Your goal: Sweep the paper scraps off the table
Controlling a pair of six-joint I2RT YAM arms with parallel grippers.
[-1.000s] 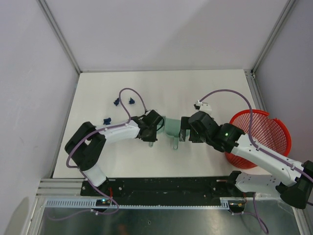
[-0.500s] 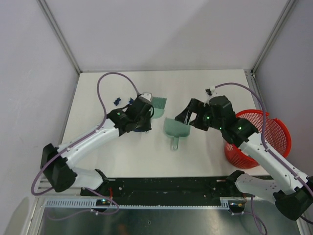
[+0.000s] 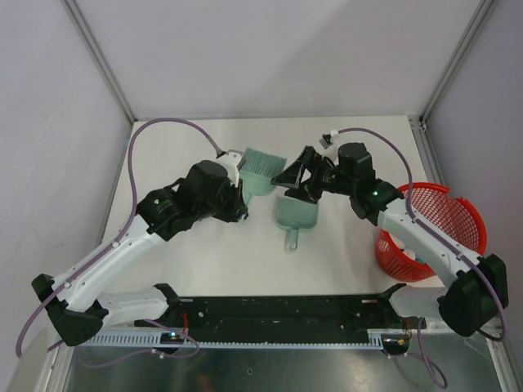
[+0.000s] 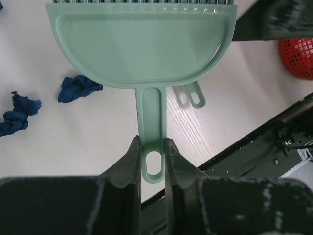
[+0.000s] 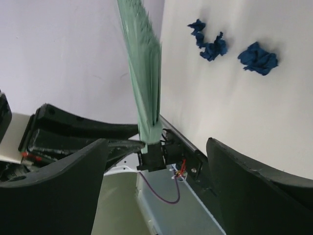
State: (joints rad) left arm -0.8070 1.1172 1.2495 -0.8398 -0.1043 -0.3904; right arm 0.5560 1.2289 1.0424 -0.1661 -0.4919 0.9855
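Observation:
My left gripper (image 3: 243, 189) (image 4: 151, 142) is shut on the handle of the pale green brush (image 3: 260, 170) (image 4: 142, 44), held above the table (image 3: 343, 245). The dark blue paper scraps (image 4: 78, 88) (image 5: 258, 58) lie on the white top beside the brush; in the top view my left arm hides them. My right gripper (image 3: 292, 184) (image 5: 157, 147) stands open and empty over the far edge of the green dustpan (image 3: 294, 214), facing the brush (image 5: 146, 73), which it sees edge-on.
A red mesh basket (image 3: 433, 220) (image 4: 298, 58) stands at the table's right edge, under my right arm. The black rail (image 3: 278, 310) runs along the near edge. Metal-framed walls enclose the table on three sides.
My left arm has lifted the brush and carried it toward the back, stretching over the scraps. My right gripper has swung from the dustpan's side to its far edge.

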